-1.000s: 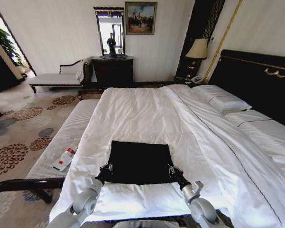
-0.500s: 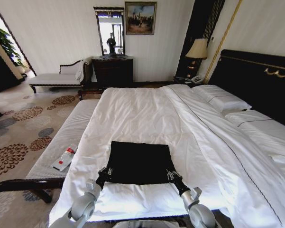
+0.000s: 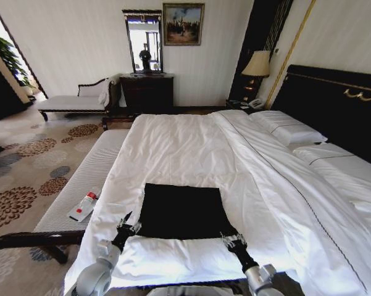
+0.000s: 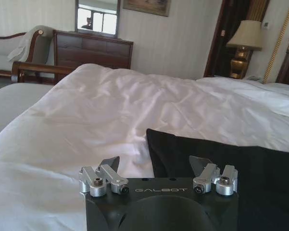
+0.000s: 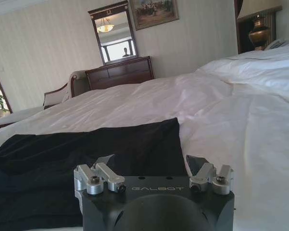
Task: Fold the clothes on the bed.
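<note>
Black T-shirt [image 3: 184, 211] lies folded to a flat rectangle on the bed [image 3: 191, 148], near its foot edge. Left tool [image 3: 125, 227] just off the shirt's near left corner, fingers spread wide, gripping nothing. Right tool [image 3: 233, 240] just off the near right corner, equally spread, empty, over white duvet.

A black soft-fabric T-shirt [image 3: 184, 211], apparently folded into a flat rectangle, lies near the foot of the wide white-sheeted, dark-framed bed [image 3: 191, 148].
</note>
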Robot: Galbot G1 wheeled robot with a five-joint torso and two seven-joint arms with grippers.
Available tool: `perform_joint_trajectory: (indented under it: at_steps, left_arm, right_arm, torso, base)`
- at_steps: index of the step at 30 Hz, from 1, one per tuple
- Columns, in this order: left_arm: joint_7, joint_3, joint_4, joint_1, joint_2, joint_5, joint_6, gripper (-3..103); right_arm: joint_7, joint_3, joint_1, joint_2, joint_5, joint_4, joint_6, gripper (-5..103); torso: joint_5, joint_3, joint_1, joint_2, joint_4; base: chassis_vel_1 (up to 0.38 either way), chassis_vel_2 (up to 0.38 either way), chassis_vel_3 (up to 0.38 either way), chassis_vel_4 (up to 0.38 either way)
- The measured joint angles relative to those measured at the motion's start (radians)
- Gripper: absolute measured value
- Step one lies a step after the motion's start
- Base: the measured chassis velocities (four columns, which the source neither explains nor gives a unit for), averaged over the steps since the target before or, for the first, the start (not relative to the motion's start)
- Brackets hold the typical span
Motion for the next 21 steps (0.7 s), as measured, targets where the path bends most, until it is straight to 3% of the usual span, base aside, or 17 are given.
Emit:
perform_joint_trajectory:
  at_steps: [2, 3, 4, 8, 10, 12, 17, 21]
  left_arm:
    - [-0.003, 0.008, 0.013, -0.026, 0.001, -0.023, 0.010, 87]
    - [-0.012, 0.035, 0.058, -0.101, 0.000, -0.073, 0.033, 93]
    - [-0.018, 0.053, 0.093, -0.152, -0.004, -0.096, 0.047, 97]
    - [-0.026, 0.092, 0.211, -0.332, -0.030, -0.153, 0.087, 100]
    - [-0.028, 0.092, 0.259, -0.385, -0.037, -0.177, 0.096, 100]
    - [-0.029, 0.097, 0.281, -0.411, -0.038, -0.186, 0.098, 100]
    - [-0.005, 0.121, 0.317, -0.459, -0.003, -0.239, 0.098, 103]
    - [0.044, 0.162, 0.356, -0.472, 0.043, -0.251, 0.090, 99]
  right_arm:
    - [0.000, 0.005, -0.003, 0.003, 0.001, 0.005, 0.000, 84]
    - [0.005, 0.017, -0.011, 0.012, 0.002, 0.019, -0.005, 94]
    - [0.011, 0.028, -0.016, 0.017, 0.003, 0.030, -0.013, 94]
    - [0.044, 0.056, -0.012, 0.019, 0.037, 0.071, -0.057, 100]
    - [0.075, 0.053, 0.017, 0.011, 0.048, 0.080, -0.087, 100]
    - [0.094, 0.055, 0.027, 0.013, 0.049, 0.083, -0.095, 100]
    - [0.175, 0.111, 0.075, 0.053, 0.066, 0.078, -0.132, 100]
    - [0.195, 0.145, 0.128, 0.083, 0.105, 0.063, -0.153, 100]
  torso:
    - [0.0003, 0.000, 0.000, 0.000, 0.0000]
    - [0.0004, 0.000, 0.000, 0.000, 0.0000]
    - [0.0002, 0.000, 0.000, 0.000, 0.0001]
    - [-0.0003, 0.000, 0.000, 0.000, -0.0012]
    - [0.0000, 0.000, 0.000, 0.000, 0.0000]
    - [0.0006, 0.000, 0.000, 0.000, 0.0011]
    - [0.0000, 0.000, 0.000, 0.000, -0.0007]
    - [0.0003, 0.000, 0.000, 0.000, 0.0007]
  base:
    - [0.000, 0.000, 0.000, 0.000]
    - [0.000, 0.000, 0.000, 0.000]
    - [0.000, 0.000, 0.000, 0.000]
    - [0.000, 0.000, 0.000, 0.000]
    - [0.000, 0.000, 0.000, 0.000]
    - [0.000, 0.000, 0.000, 0.000]
    - [0.000, 0.000, 0.000, 0.000]
    - [0.000, 0.000, 0.000, 0.000]
